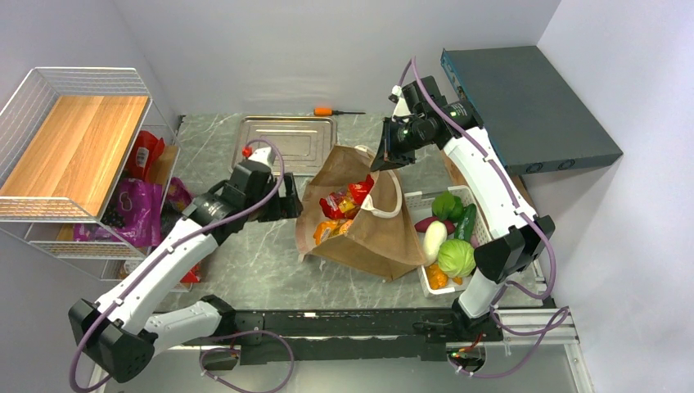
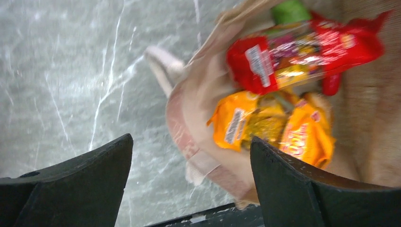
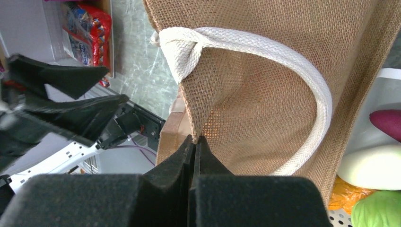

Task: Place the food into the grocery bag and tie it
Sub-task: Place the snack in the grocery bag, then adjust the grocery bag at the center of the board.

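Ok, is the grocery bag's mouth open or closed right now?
Open. The grocery bag gapes at its mouth, snack packets show inside it, and the right gripper is shut on its rim.

A grey marble-patterned tabletop (image 1: 245, 270) is lying under soft, even light, with pale veins running across it. Plain white walls are closing it in. A back wall (image 1: 327, 49) is rising behind the far edge, a side wall (image 1: 646, 164) is standing along the right edge, and another (image 1: 49, 33) is standing at the left. A wire shelf rack (image 1: 24, 102) with a wooden board (image 1: 78, 139) on its top tier is sitting along the left edge. A flat metal tray (image 1: 286, 143) is lying at the far edge. A dark blue-grey box (image 1: 524, 106) is resting over the far right corner. A black rail (image 1: 327, 323) is running along the near edge.
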